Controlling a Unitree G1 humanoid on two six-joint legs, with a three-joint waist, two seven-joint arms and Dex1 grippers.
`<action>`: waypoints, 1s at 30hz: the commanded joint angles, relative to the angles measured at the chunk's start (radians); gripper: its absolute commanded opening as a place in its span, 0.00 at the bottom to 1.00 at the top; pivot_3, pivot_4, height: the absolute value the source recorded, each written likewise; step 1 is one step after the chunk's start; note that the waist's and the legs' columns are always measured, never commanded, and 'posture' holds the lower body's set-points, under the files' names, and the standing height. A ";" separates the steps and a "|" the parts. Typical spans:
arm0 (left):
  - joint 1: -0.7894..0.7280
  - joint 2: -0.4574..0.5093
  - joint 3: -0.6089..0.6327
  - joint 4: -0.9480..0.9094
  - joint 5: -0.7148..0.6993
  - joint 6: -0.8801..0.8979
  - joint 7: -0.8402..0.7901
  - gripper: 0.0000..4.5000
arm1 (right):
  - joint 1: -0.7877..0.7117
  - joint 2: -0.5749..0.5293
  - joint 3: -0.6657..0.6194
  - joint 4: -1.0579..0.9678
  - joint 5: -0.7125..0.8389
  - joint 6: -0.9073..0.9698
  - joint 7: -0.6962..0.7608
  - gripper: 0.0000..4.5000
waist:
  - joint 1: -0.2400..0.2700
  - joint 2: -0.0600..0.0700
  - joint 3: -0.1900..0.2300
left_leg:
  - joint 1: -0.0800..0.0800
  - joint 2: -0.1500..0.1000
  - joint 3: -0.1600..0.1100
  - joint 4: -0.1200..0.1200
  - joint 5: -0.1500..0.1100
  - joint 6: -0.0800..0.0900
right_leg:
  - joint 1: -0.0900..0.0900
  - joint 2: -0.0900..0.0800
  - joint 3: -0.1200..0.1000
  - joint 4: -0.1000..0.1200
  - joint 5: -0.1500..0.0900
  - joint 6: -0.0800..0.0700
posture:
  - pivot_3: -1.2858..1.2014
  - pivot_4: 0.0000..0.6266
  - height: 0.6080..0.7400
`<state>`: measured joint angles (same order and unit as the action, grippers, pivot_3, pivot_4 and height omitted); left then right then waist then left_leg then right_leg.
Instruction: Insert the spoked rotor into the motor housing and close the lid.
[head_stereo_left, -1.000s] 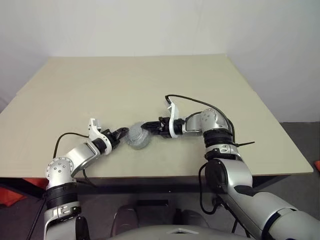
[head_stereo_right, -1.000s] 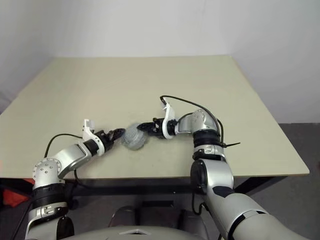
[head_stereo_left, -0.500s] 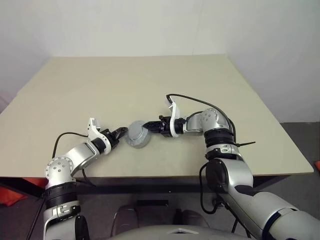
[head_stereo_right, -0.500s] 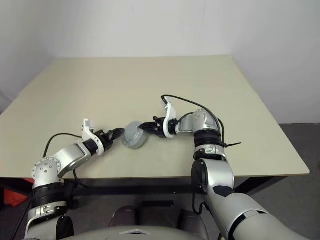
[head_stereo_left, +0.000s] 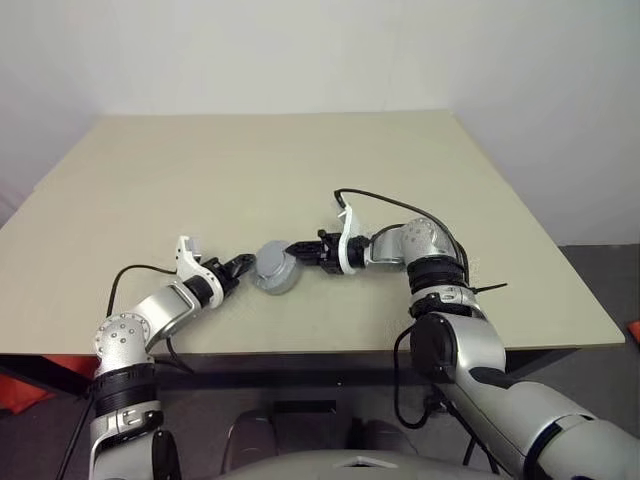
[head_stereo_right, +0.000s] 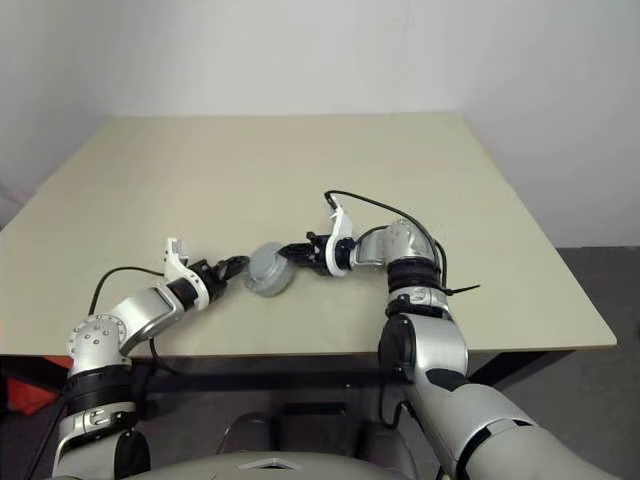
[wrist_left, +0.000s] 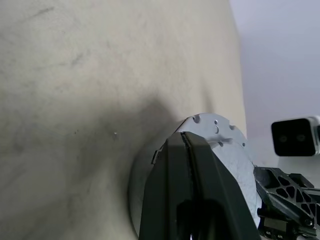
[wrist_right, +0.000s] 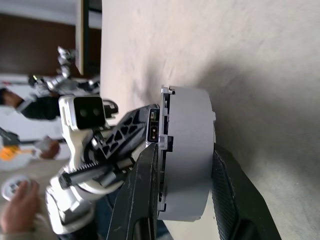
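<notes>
The right end effector (wrist_right: 172, 200) is clamped across the motor housing (head_stereo_right: 268, 269) on the surface (head_stereo_right: 300, 170), while the left end effector (head_stereo_right: 238, 265), fingers together, touches its left side.

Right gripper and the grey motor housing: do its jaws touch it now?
Touching. In the right wrist view, the right gripper has one black finger on each flat face of the motor housing, with no gap visible on either side.
</notes>
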<state>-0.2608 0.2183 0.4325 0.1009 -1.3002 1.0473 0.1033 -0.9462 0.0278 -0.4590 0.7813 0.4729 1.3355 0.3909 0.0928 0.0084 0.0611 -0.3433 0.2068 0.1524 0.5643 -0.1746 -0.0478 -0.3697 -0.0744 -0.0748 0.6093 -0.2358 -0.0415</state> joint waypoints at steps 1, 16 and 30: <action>0.004 -0.003 0.014 -0.044 0.001 -0.032 -0.040 0.00 | -0.076 0.030 -0.070 0.047 0.063 -0.083 -0.045 0.28 | -0.001 0.000 0.000 | 0.000 0.000 0.000 0.000 0.000 0.000 | 0.000 0.000 0.000 0.000 0.000 0.000 | 0.52 0.00 1.00; 0.015 -0.046 0.067 -0.138 -0.089 -0.130 -0.068 0.00 | -0.156 0.053 -0.180 0.199 0.152 -0.267 -0.147 0.28 | 0.006 -0.001 0.000 | -0.025 0.000 -0.002 0.002 0.001 -0.001 | -0.021 0.001 -0.002 0.001 0.008 -0.004 | 0.52 0.00 1.00; 0.121 0.065 0.158 -0.177 -0.204 -0.168 -0.020 0.00 | -0.215 -0.001 -0.215 0.286 0.201 -0.414 -0.146 0.28 | 0.005 -0.001 0.001 | -0.025 0.000 -0.002 0.005 0.001 -0.001 | -0.021 0.001 -0.002 0.004 0.007 -0.004 | 0.52 0.00 1.00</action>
<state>-0.1315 0.2747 0.5785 -0.0550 -1.4713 0.8979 0.0809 -1.0881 0.0274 -0.6389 1.0852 0.6012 0.9413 0.2202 0.0981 0.0071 0.0619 -0.3682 0.2068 0.1508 0.5704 -0.1739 -0.0488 -0.3910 -0.0734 -0.0769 0.6144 -0.2286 -0.0463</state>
